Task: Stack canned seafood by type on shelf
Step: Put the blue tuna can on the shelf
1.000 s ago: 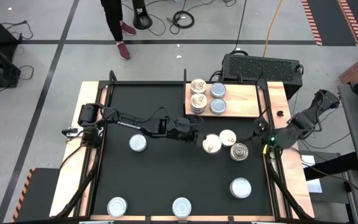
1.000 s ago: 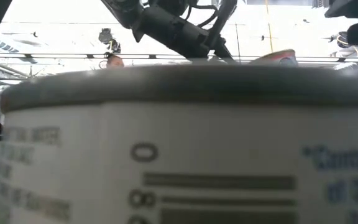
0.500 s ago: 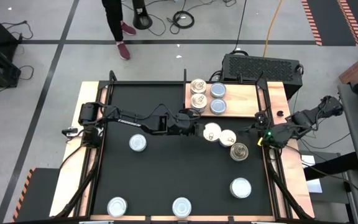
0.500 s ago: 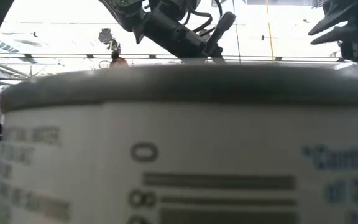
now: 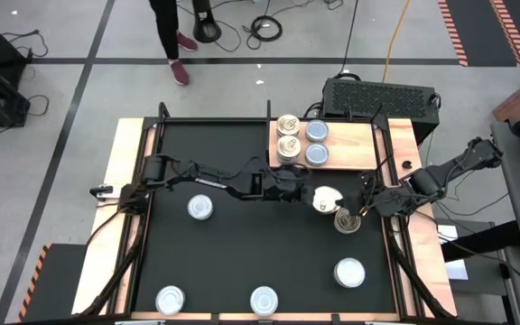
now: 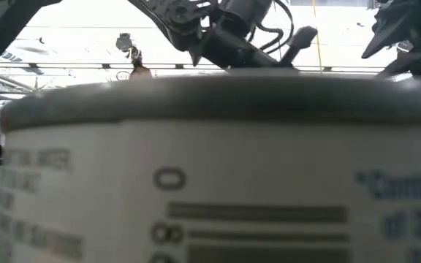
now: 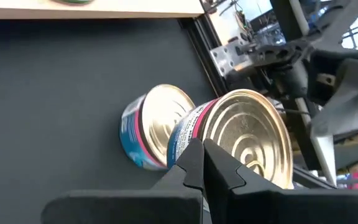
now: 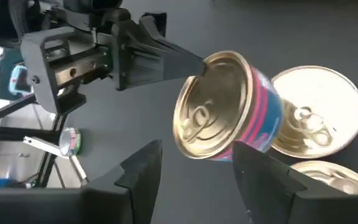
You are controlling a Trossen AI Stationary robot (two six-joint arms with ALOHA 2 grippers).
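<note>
item: tilted can, lying just below the shelf, beside two more tins. my left gripper is clamping its rim; my right gripper is waiting open nearby. next, i judge: lifting it onto matching stack.

Ahead of the left tool, two gold-topped blue tins and the right tool block passage; black worktop behind lies open.

Eleven cans (four shelved), two arms
</note>
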